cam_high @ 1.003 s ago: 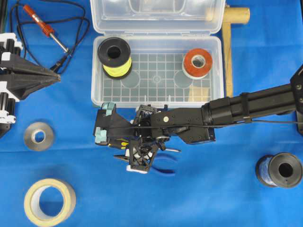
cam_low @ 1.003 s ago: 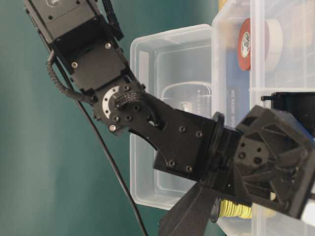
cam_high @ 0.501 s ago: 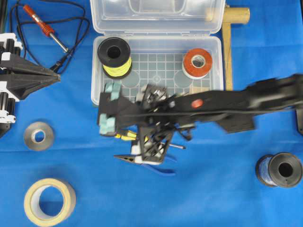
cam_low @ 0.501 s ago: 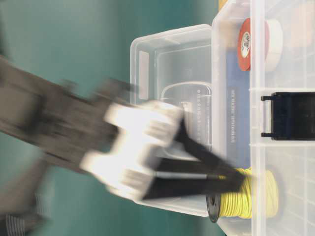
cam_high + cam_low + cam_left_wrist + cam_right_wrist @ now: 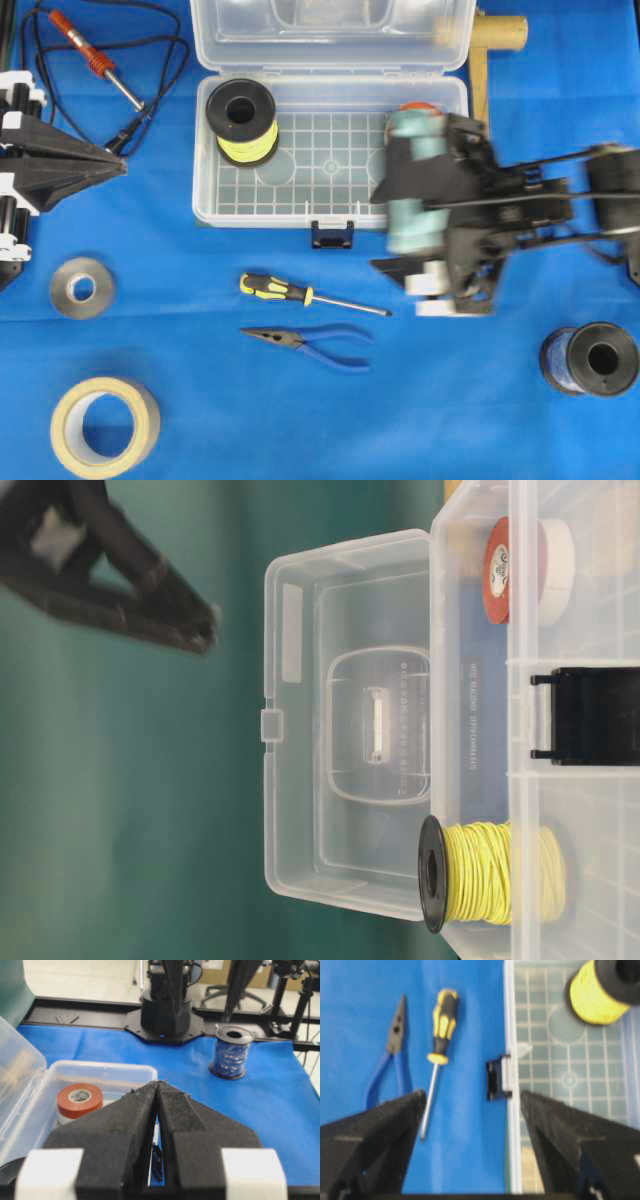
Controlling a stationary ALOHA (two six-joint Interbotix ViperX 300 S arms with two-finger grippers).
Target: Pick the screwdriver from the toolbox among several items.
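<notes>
The screwdriver (image 5: 300, 292), with its yellow-and-black handle, lies on the blue cloth in front of the toolbox (image 5: 330, 205), and shows in the right wrist view (image 5: 441, 1025). The clear toolbox stands open, holding the yellow wire spool (image 5: 241, 120), the orange tape (image 5: 79, 1100) and the wooden block (image 5: 529, 1173). My right gripper (image 5: 400, 205) is open and empty, blurred, above the box's right end; in its wrist view (image 5: 471, 1095) the latch (image 5: 497, 1080) sits between the fingers. My left gripper (image 5: 120, 165) is shut and empty at the far left (image 5: 159, 1082).
Blue-handled pliers (image 5: 310, 343) lie just below the screwdriver. A soldering iron (image 5: 95, 60) with its cord is at the back left. A grey roll (image 5: 82, 288) and a masking-tape roll (image 5: 105, 425) are front left, and a blue wire spool (image 5: 592, 358) is front right.
My right arm has swung quickly from over the screwdriver and pliers to the right, above the box's right end. The screwdriver stays on the cloth. The left arm has not moved.
</notes>
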